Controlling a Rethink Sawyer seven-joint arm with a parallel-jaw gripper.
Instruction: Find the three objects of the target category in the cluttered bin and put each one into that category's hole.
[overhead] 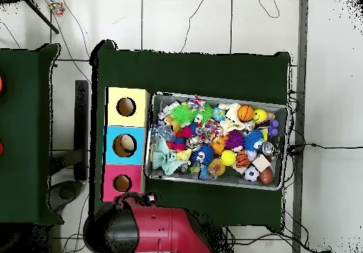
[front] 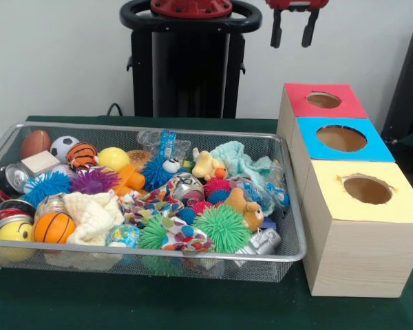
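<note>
Three wooden boxes stand in a row beside the wire basket [front: 289,199], touching one another: the red-topped box [front: 325,103] farthest from the front camera, the blue-topped box [front: 341,139] in the middle, the yellow-topped box [front: 367,196] nearest. Each top has one round hole; the red box's hole [front: 323,100] is open and nothing sits on it. Gripper [front: 292,29] hangs high at the top edge of the front view, above and slightly left of the red box, fingers spread apart with nothing between them — well clear of the basket. Basket contents are heaped and mixed. Striped tiger [front: 81,155] lies toward the far left of the basket, just beside a soccer ball [front: 63,146] and a yellow ball [front: 113,159]. Yellow duck [front: 208,166] lies near the far rim right of centre, against a pale green cloth [front: 242,159]. Brown teddy bear [front: 244,207] lies toward the near right, touching a green spiky ball [front: 222,227]. An orange basketball [front: 54,227] sits at the near left. Overhead, the arm's red body [overhead: 159,232] shows at the bottom edge — beside the red box end of the row.
</note>
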